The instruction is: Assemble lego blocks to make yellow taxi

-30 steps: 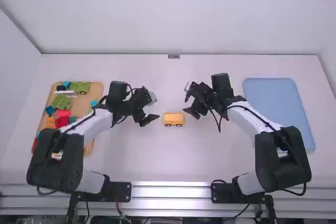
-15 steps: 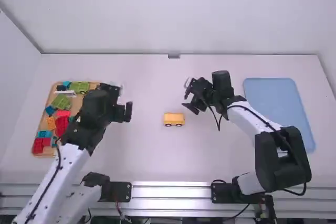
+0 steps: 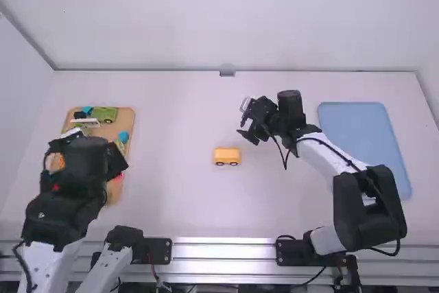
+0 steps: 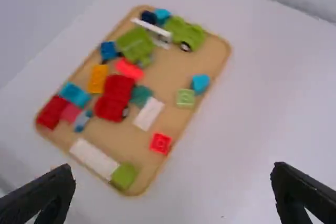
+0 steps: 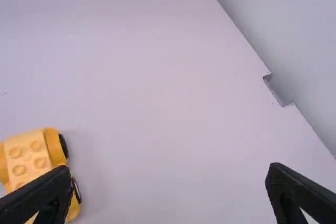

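In the high view, the yellow car (image 3: 227,156) sits on the table near the right gripper's (image 3: 247,128) fingertips, on the side toward the arm bases; the left gripper (image 3: 82,157) is above the wooden tray (image 3: 126,118). In the left wrist view, its fingers stand wide apart, empty, with the tray's mixed blocks beyond their tips. In the right wrist view, the fingers are also widely parted and empty, one partly covering the car.
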You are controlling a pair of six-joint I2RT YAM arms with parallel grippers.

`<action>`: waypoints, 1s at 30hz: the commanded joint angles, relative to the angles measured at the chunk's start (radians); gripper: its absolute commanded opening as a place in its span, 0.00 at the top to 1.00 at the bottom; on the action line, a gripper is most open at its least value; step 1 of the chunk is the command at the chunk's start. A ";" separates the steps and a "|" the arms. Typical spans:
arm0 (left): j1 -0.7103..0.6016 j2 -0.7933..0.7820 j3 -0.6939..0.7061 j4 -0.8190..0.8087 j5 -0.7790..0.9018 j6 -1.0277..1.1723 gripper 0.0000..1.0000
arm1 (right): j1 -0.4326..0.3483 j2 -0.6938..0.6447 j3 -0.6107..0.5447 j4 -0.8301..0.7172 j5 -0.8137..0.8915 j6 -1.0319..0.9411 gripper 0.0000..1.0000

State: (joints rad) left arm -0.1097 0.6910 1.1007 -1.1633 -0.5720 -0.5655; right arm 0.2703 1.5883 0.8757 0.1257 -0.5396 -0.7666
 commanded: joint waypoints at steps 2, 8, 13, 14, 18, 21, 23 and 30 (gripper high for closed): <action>0.004 0.029 0.134 -0.102 -0.148 -0.173 0.01 | -0.003 -0.002 0.008 0.014 -0.002 0.002 0.02; 0.009 0.086 0.352 -0.306 -0.143 -0.245 0.01 | -0.004 -0.002 0.008 0.032 0.019 -0.001 0.02; 0.008 0.168 0.487 -0.417 -0.153 -0.257 0.01 | -0.004 -0.002 0.008 0.032 0.021 0.000 0.02; 0.013 0.194 0.500 -0.423 -0.159 -0.256 0.01 | -0.004 -0.002 0.008 0.030 0.021 0.000 0.02; 0.009 0.274 0.430 -0.364 -0.193 -0.257 0.01 | -0.004 -0.002 0.008 0.017 0.021 0.000 0.02; 0.019 0.347 0.286 -0.211 -0.216 -0.248 0.01 | -0.004 -0.002 0.008 -0.001 0.022 0.000 0.02; 0.061 0.401 0.207 -0.113 -0.207 -0.248 0.01 | -0.004 -0.002 0.008 -0.013 0.022 -0.001 0.02; 0.404 0.583 0.149 0.155 0.173 0.104 0.01 | -0.040 -0.002 0.008 -0.028 0.018 0.000 0.02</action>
State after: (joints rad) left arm 0.2245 1.2747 1.2411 -1.0077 -0.5423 -0.6144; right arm 0.2386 1.5883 0.8757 0.1009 -0.5167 -0.7666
